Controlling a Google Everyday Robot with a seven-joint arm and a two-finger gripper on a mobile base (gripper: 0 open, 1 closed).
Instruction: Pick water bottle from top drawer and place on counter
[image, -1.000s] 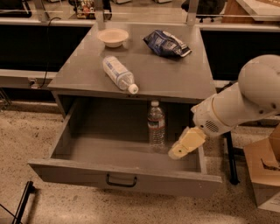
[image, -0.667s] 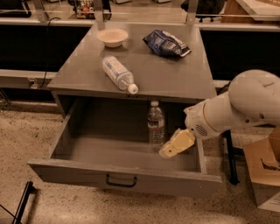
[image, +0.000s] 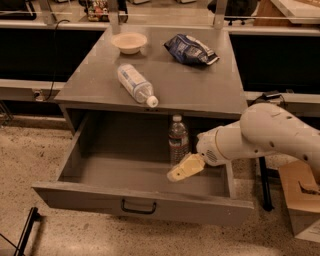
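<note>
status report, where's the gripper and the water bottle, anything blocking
Gripper low in the open top drawer, at the base of the water bottle; contact unclear. Bottle upright in the drawer. Nothing between them.

**Water bottle upright in open top drawer**

Slim clear water bottle (image: 178, 141) with white cap and dark label band, upright in the grey top drawer (image: 85, 196), right of centre. Drawer open. Counter (image: 200, 87) directly above drawer. Gripper (image: 184, 168) inside drawer, low, just beside the bottle.
</note>
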